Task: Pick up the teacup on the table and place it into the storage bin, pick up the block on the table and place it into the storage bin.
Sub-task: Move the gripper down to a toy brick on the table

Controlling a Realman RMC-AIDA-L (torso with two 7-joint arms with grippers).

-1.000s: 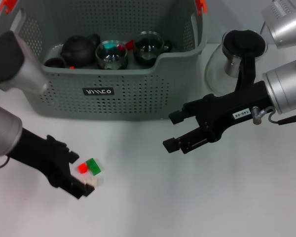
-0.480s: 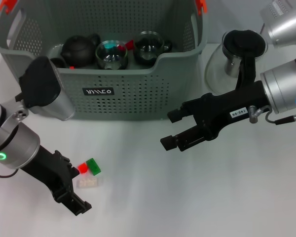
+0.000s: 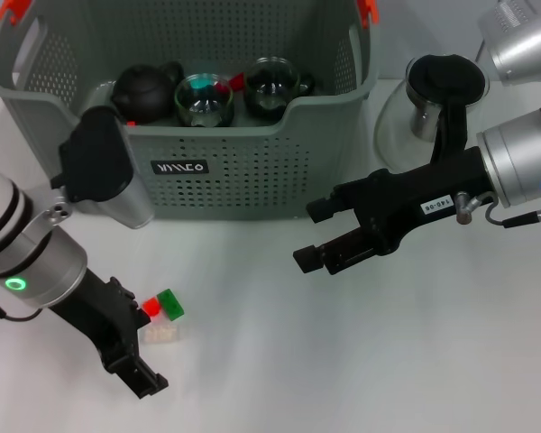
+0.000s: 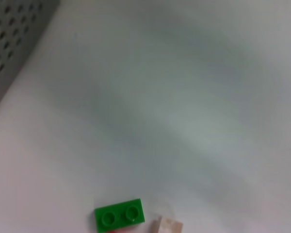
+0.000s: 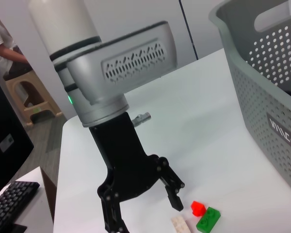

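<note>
Right now the left gripper (image 3: 137, 359) sits low at lower left of the head view, just above the white counter (image 3: 343, 361), jaws spread wide w/ nothing between them. The right wrist view shows that same gripper (image 5: 140, 206) open too, one fingertip close to the blocks. Three small blocks lie together just beside it: green block (image 3: 170, 304), red block (image 3: 151, 308) touching the green one, and a pale block (image 3: 160, 334) nearer the bottom edge. The storage bin (image 3: 243, 171) fills the upper left/centre; inside are a dark teapot (image 3: 144, 88) and two glass teacups (image 3: 204, 99). The right gripper (image 3: 317, 236) hangs at centre right, over bare counter below the bin's front corner, jaws parted, empty. A glass pitcher (image 3: 428, 104) stands at upper right, beside the bin.
</note>
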